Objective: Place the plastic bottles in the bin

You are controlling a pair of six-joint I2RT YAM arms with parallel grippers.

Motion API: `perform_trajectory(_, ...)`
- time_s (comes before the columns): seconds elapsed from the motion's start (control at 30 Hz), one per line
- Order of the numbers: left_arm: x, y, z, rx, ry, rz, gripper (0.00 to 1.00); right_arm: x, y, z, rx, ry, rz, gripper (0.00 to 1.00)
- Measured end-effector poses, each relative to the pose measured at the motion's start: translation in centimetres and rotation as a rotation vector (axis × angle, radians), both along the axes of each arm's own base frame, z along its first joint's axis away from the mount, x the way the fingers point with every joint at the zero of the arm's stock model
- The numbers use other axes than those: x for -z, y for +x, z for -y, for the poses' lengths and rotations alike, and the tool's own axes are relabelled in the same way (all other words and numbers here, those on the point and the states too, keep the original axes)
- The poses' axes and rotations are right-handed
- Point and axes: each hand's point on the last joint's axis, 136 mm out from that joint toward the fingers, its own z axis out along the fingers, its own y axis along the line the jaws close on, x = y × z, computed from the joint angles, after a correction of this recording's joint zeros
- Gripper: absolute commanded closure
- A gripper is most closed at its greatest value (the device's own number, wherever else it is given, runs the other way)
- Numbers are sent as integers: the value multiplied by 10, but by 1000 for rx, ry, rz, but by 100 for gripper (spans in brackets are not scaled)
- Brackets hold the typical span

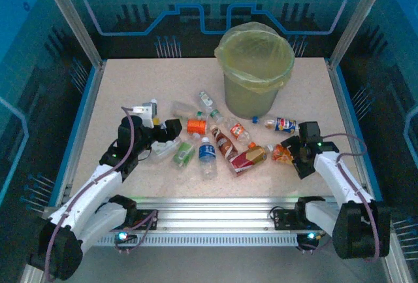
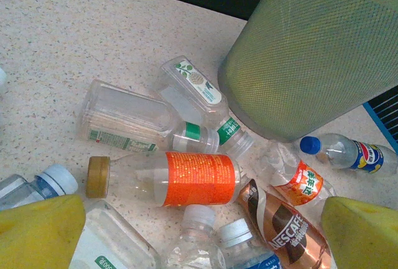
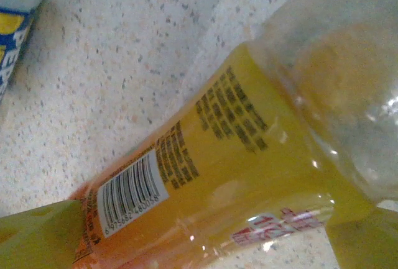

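Note:
Several plastic bottles lie in a loose heap on the speckled table in front of the bin (image 1: 255, 61), a round bucket lined with a yellow-green bag. My left gripper (image 1: 170, 138) is open at the heap's left end. Its wrist view shows the gripper (image 2: 202, 238) above an orange-labelled bottle (image 2: 199, 179), a brown Nescafe bottle (image 2: 283, 225) and clear white-capped ones, with the bin (image 2: 311, 51) behind. My right gripper (image 1: 292, 154) is open low at the heap's right end. An orange-yellow labelled bottle (image 3: 236, 163) lies between its fingers (image 3: 37, 238).
A blue-capped Pepsi bottle (image 1: 282, 124) lies beside the bin's base. A red bottle (image 1: 248, 159) and a blue-labelled water bottle (image 1: 207, 153) lie mid-table. An aluminium rail (image 1: 215, 208) runs along the near edge; blue enclosure walls stand on the other three sides.

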Motion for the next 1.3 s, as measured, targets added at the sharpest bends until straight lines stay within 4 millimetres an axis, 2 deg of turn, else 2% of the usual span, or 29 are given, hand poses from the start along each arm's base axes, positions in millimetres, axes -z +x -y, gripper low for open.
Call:
perform_trajectory(0.2, -1, -1, 0, 0, -1, 4, 1, 11, 2, 14, 45, -24, -10, 4)
perform_trajectory(0.37, -1, -1, 0, 1, 1, 3, 1, 25, -6, 19, 54, -35, -36, 12)
perform_trajectory(0.57, 1, -2, -1, 1, 4, -7, 1, 29, -3, 27, 46, -69, -39, 21)
perform_trajectory(0.73, 1, -2, -1, -2, 3, -8, 1, 31, -4, 31, 25, -99, -49, 33)
perform_trajectory(0.87, 0, -2, -2, -9, 4, -1, 1, 29, -6, 37, 11, -142, -56, 49)
perform_trajectory(0.93, 0, -1, -3, -12, 4, -1, 1, 26, -10, 41, 8, -168, -60, 53)
perform_trajectory(1.03, -1, -1, -4, -18, 6, 0, 1, 14, -15, 47, -1, -210, -38, 58)
perform_trajectory(1.13, 0, -1, -5, -28, 4, -2, 1, -8, -13, 51, -20, -248, 18, 60)
perform_trajectory(1.23, 0, 0, -6, -37, 6, -1, 1, -44, -3, 55, -51, -299, 104, 60)
perform_trajectory(1.3, 0, 0, -7, -43, 8, -1, 1, -78, 9, 54, -95, -346, 178, 60)
